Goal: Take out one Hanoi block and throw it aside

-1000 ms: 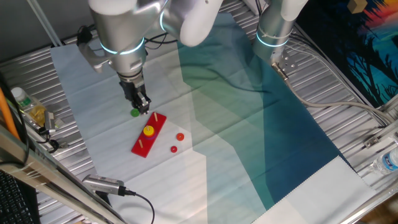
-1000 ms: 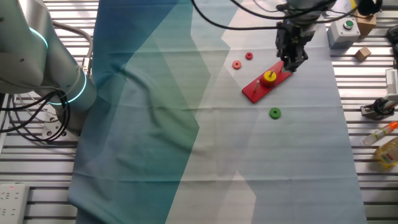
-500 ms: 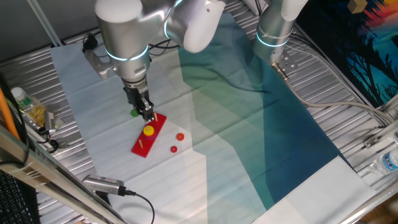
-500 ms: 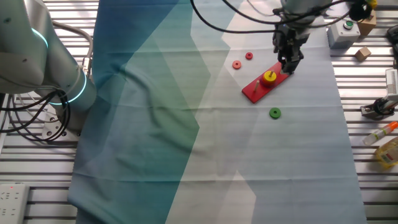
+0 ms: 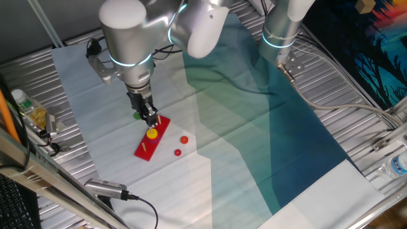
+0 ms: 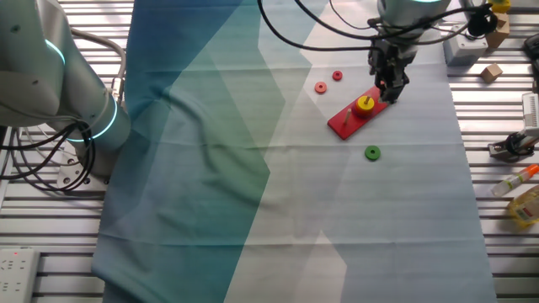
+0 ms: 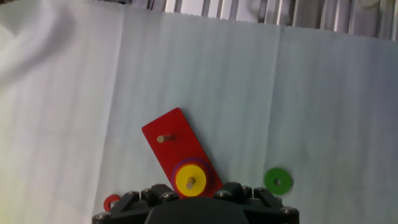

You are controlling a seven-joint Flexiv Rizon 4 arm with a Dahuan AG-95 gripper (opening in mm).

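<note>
Hovering just above the red base [image 7: 180,152], we keep our gripper [image 5: 151,122] pointed straight down so the fingers can come onto the peg from above, and in the hand view the dark gripper body fills the bottom edge with the Hanoi block [image 7: 190,180] right in front of it. We cannot tell how far apart the jaws stand: the tips are hidden in the hand view and too small in both fixed views. The yellow block sits threaded on the middle peg of the base, with a purple rim showing beneath it, so we judge another disc lies under it and that only the top one should be lifted. It has to rise clear along the peg before it can be thrown aside, which is why we line up over its centre hole, not approach it from the side. A second peg [image 7: 161,139] stands bare farther along the base. Just beside the base on the pale cloth [image 7: 205,81] lies a green disc [image 7: 277,181], and a small red disc [image 7: 111,202] shows at the other side; from the fixed views a second reddish disc [image 6: 337,76] lies near it, all apart from the base and apparently already off the pegs. Farther out, the cloth turns teal, and a second arm [image 6: 50,84] stands well apart at the table edge.
</note>
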